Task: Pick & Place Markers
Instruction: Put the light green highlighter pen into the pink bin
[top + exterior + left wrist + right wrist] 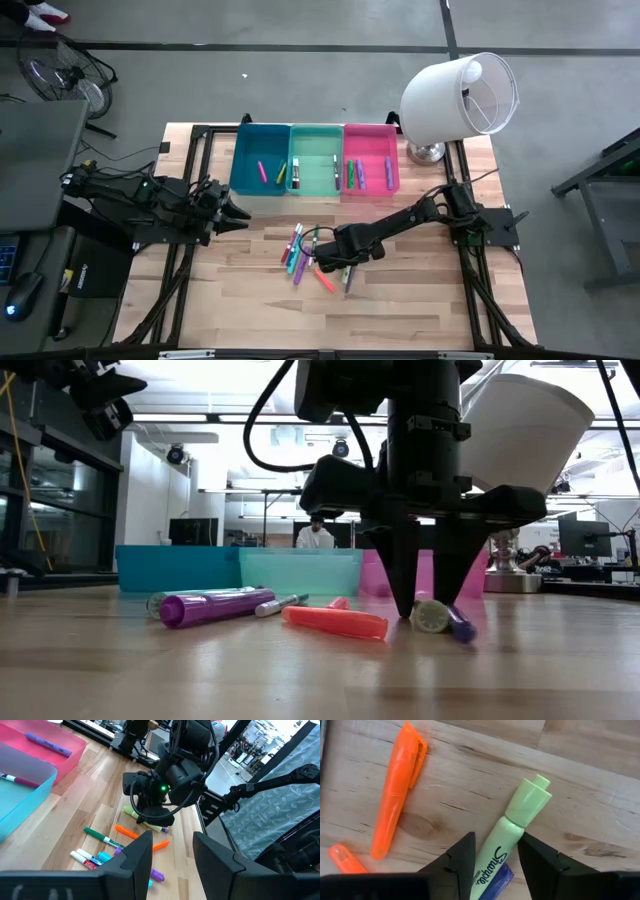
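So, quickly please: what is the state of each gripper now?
Left gripper: open, holding nothing.
Right gripper: fingers around the light green Sharpie highlighter; grip cannot be told.

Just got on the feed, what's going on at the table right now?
The right gripper is down in the loose pile of markers, its jaws either side of a light green highlighter lying on the table, beside an orange marker. The left gripper waits near the blue bin. Several markers already lie in the bins.

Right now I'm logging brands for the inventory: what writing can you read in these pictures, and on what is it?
"Sharpie": on the light green highlighter between the right hand's fingers.
A smaller line beneath it: too small to read.
Markers in the bins: nothing readable.
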Tool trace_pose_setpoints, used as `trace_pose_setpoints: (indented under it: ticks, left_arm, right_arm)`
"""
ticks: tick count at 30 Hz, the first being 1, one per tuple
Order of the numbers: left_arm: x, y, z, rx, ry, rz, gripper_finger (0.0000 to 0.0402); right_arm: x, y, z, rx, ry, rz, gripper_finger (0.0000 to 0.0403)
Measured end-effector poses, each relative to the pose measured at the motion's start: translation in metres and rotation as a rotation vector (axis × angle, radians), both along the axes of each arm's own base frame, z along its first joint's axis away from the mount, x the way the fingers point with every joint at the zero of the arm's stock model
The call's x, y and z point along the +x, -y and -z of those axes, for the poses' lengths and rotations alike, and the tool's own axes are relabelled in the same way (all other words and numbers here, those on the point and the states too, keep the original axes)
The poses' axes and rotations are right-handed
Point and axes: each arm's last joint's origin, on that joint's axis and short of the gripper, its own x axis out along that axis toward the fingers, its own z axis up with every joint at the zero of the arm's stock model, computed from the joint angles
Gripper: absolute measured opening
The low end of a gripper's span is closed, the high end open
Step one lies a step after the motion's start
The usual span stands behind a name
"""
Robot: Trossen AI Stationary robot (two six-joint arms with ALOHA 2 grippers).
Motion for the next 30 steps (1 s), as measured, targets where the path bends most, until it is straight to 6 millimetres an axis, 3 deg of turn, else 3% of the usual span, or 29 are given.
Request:
trace_pose_setpoints:
  ticks: [12, 22, 30]
  left_arm:
    - [-0.0001, -0.0004, 0.0005, 0.006, -0.005, -0.011, 0.014]
    - [0.0, -0.0005, 0.0006, 0.003, -0.005, -0.015, 0.014]
    - [0.0, -0.0007, 0.0004, 0.004, -0.005, -0.024, 0.014]
  right_arm:
    - [0.0012, 0.0008, 0.0002, -0.032, 0.017, -0.032, 0.011]
    - [0.003, 0.0021, -0.0002, -0.079, 0.039, -0.096, 0.0055]
    - [0.0035, 0.0034, -0.0005, -0.112, 0.044, -0.137, 0.0055]
